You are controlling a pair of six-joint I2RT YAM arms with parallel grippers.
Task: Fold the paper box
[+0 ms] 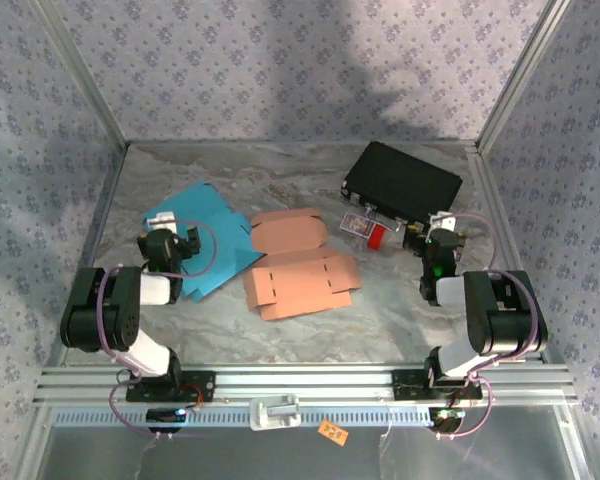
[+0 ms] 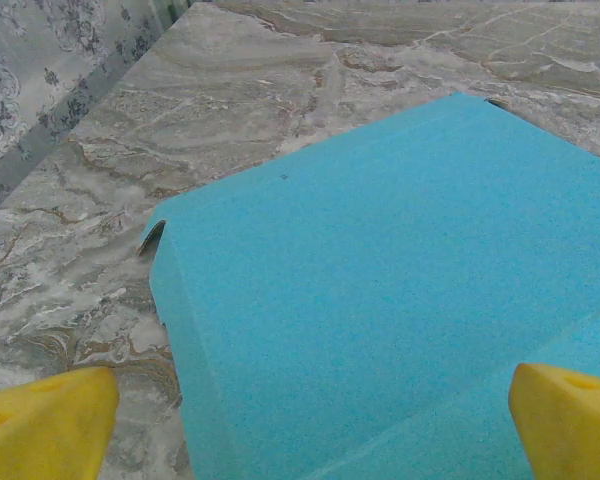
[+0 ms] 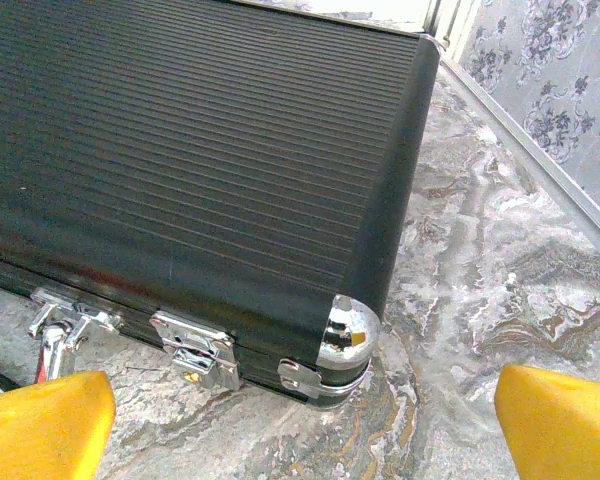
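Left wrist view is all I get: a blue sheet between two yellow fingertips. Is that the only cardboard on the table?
Observer: No. To the right of the blue sheet, one pink blank lies flat, the far panel joined to the near panel.
Operator: Where is the other arm?
Observer: The right gripper is open and holds nothing. It points at a corner of a black case.
Operator: Anything else by that case?
Observer: A small red-and-white item lies by its front edge. I cannot tell what it is.
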